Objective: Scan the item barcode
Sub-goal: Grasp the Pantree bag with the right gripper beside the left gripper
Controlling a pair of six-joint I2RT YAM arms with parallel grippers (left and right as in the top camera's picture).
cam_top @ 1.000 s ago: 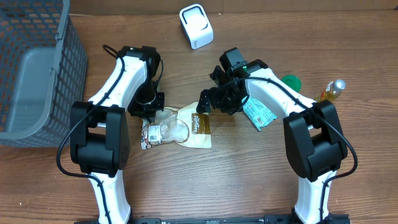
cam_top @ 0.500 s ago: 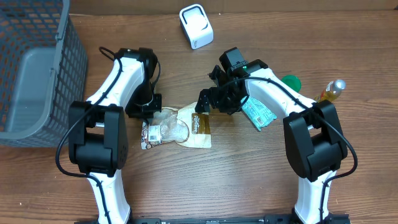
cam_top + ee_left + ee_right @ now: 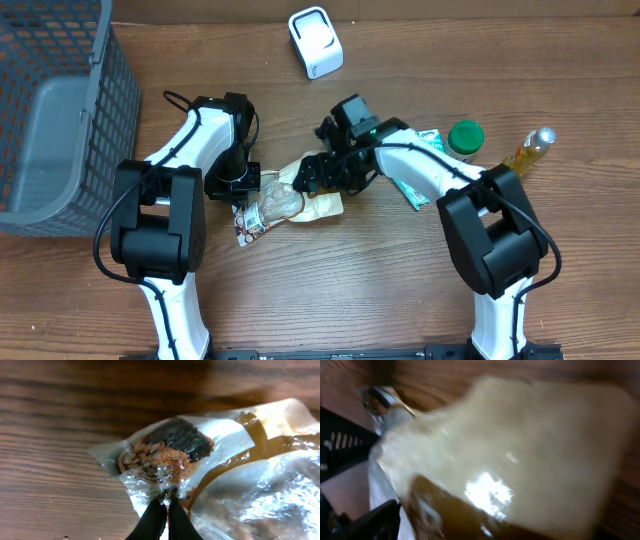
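Wooden table: bears all items. Grey plastic mesh basket: far left. White box-shaped scanner: rear centre, well apart from the rest. Clear-and-tan plastic snack pouch: centre, between the arms. Left gripper: at the pouch's left edge. Right gripper: over its right end. Teal foil packet: right of the pouch, partly under the right arm. Green-lidded jar: behind the packet's right end. Yellow plastic bottle: farthest right, near the jar.

A mock shop checkout
On the wooden table stand a grey mesh shopping basket, a white barcode scanner, packaged snacks and a small bottle of yellow liquid
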